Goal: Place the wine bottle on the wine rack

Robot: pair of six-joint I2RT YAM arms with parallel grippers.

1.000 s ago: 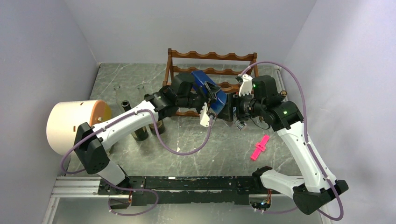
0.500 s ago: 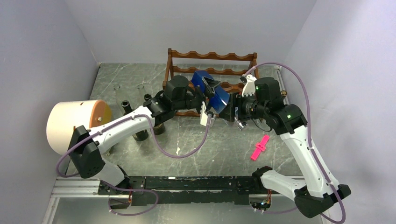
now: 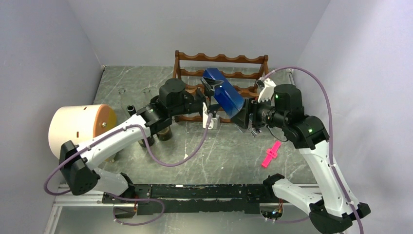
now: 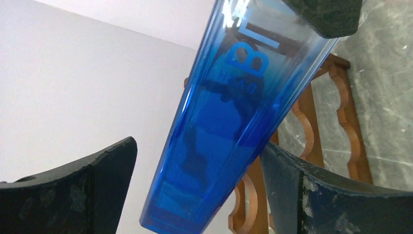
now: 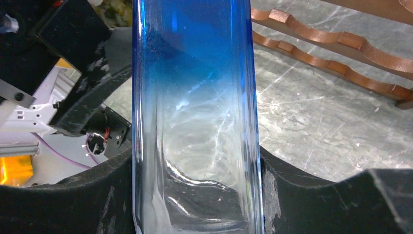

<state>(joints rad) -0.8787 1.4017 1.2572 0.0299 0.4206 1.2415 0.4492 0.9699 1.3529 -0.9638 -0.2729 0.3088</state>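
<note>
The wine bottle [image 3: 223, 94] is blue glass fading to clear. It is held tilted in the air just in front of the reddish-brown wine rack [image 3: 221, 58]. My right gripper [image 3: 243, 113] is shut on its clear lower part, with both fingers pressed to the glass in the right wrist view [image 5: 195, 156]. My left gripper [image 3: 208, 95] is open around the blue end. In the left wrist view [image 4: 197, 146] the bottle [image 4: 229, 122] passes between the spread fingers, close to the right finger [image 4: 311, 190] and apart from the left one. The rack [image 4: 341, 107] lies behind.
A large white cylinder with an orange face [image 3: 78, 131] lies at the left. Small dark upright cylinders [image 3: 146, 139] stand near the left arm. A pink plastic piece [image 3: 271, 154] lies on the grey marbled table [image 3: 234, 151] at right. Walls close in on three sides.
The left arm has risen a little and its jaws now stand open around the bottle. The right gripper has held the bottle nearly still in front of the rack.
</note>
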